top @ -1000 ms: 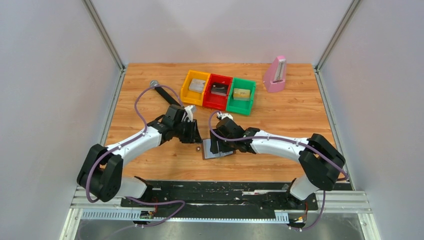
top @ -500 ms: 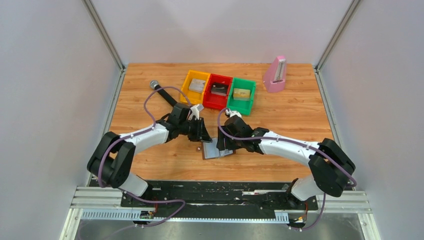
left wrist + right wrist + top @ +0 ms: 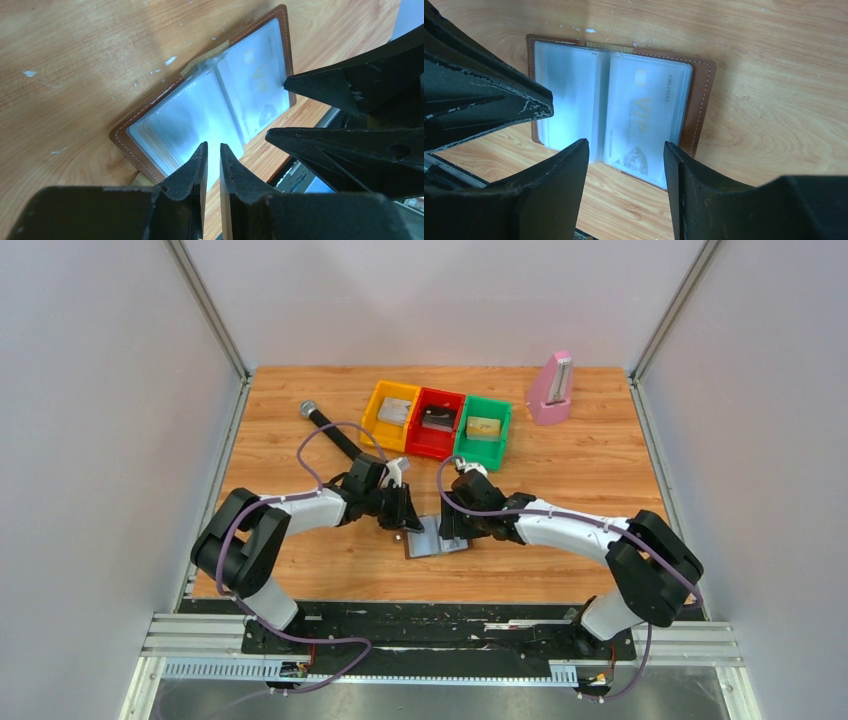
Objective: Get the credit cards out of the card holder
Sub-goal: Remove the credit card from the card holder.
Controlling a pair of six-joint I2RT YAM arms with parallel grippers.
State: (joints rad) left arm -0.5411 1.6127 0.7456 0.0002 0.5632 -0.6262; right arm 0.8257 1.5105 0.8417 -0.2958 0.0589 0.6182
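Found the card holder [image 3: 436, 538] lying open and flat on the desk [image 3: 300, 570], near its front edge, between the tips of the two arms. Noted a brown, leather-like rim with pale stitching and, inside, two glossy clear plastic sleeves, silvery blue under the light.

Read in the right wrist view, through the sleeve on that picture's right, a pale card [image 3: 644, 120] with gold "VIP" lettering. Made out only haze in the other sleeve. Could not get any of this from above, with just a small grey-blue slab showing there, half covered by the arms.

Saw the left jaws, black and wedge-shaped, drawn to a narrow slit over the near edge of the hazy sleeve. Could not tell whether any plastic was pinched between them. Saw the right jaws, scuffed and black, standing wide apart with nothing between them, poised over the sleeve with the card.

Picked out only from above three small plastic bins in a row at the back: yellow [image 3: 392, 412], red [image 3: 436, 423] and green [image 3: 482, 430], each holding a small flat thing. Also spotted a pink metronome [image 3: 551, 390] to their right and a black stick [image 3: 330, 430] with a grey tip to their left.

Found the desk to be warm wood-grain laminate, flecked white in the close views, boxed in by pale grey walls and metal corner posts.
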